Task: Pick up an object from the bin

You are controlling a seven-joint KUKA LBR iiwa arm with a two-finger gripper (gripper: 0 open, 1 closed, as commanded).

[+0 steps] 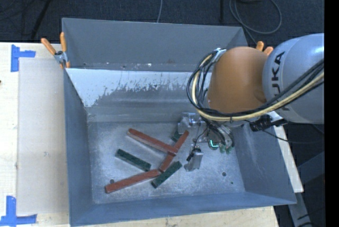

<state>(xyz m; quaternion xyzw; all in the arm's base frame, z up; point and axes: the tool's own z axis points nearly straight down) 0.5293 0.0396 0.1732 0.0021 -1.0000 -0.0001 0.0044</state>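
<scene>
My gripper (189,142) hangs under the arm's orange cover at the right of the bin floor and looks open, one grey finger (193,159) low and the other (185,122) higher up. A short red-brown stick (175,150) runs slantwise between them, its upper end in the gap; neither finger presses on it. A longer red-brown stick (147,140) lies just left, its right end over the short one. A dark green stick (167,173) lies below the lower finger.
Further left lie another dark green stick (133,159) and a long red-brown stick (131,182) near the bin's front wall. The sloping back wall rises behind. The arm and its cables cover the bin's right side.
</scene>
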